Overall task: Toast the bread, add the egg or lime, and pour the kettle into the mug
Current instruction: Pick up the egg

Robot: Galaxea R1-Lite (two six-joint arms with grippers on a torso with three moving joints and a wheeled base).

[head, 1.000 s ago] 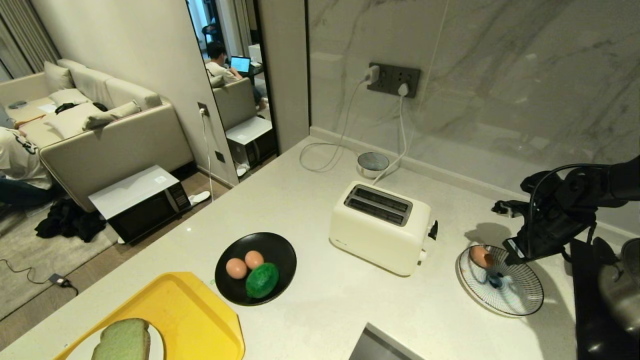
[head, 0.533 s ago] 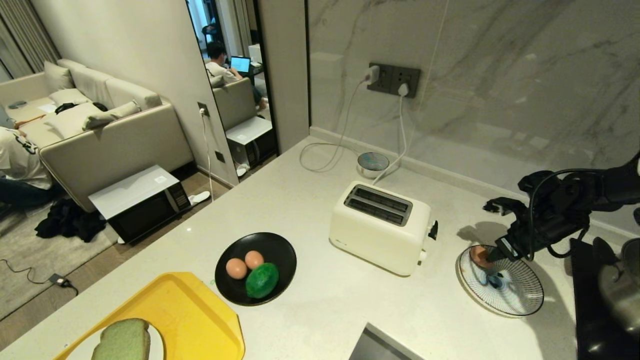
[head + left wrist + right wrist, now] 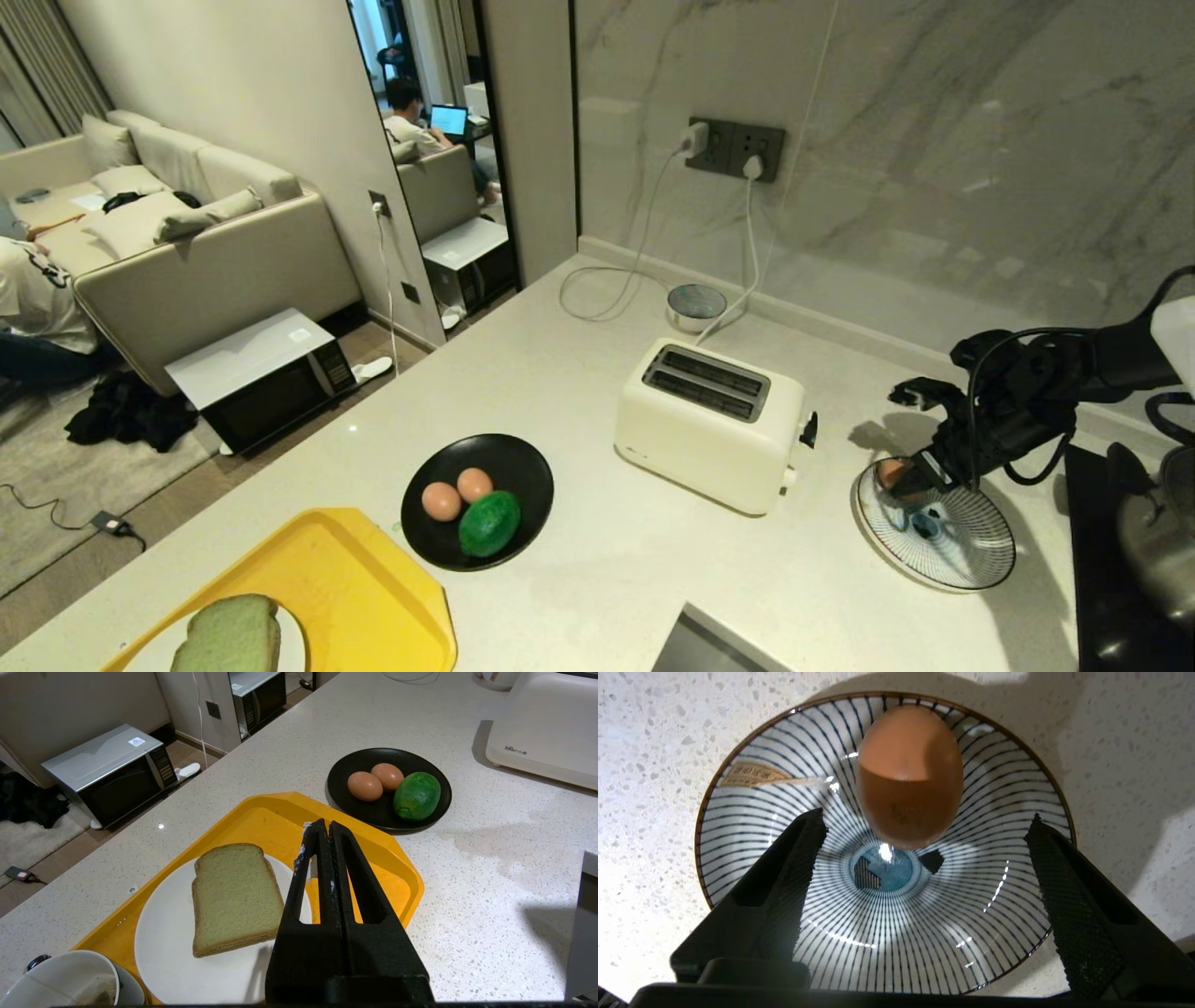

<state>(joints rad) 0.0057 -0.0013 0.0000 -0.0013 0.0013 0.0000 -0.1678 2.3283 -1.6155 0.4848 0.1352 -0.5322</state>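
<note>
Brown egg (image 3: 908, 772), faint illegible stamp, betw. spread right claw (image 3: 924, 854) fingers.

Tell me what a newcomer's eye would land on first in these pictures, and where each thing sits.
First, the egg lying in the striped bowl right of the toaster, with the right gripper over it, jaws wide apart and clear of the shell. Next, the yellow tray at the counter's near left edge, with the green bread on a white plate.
</note>
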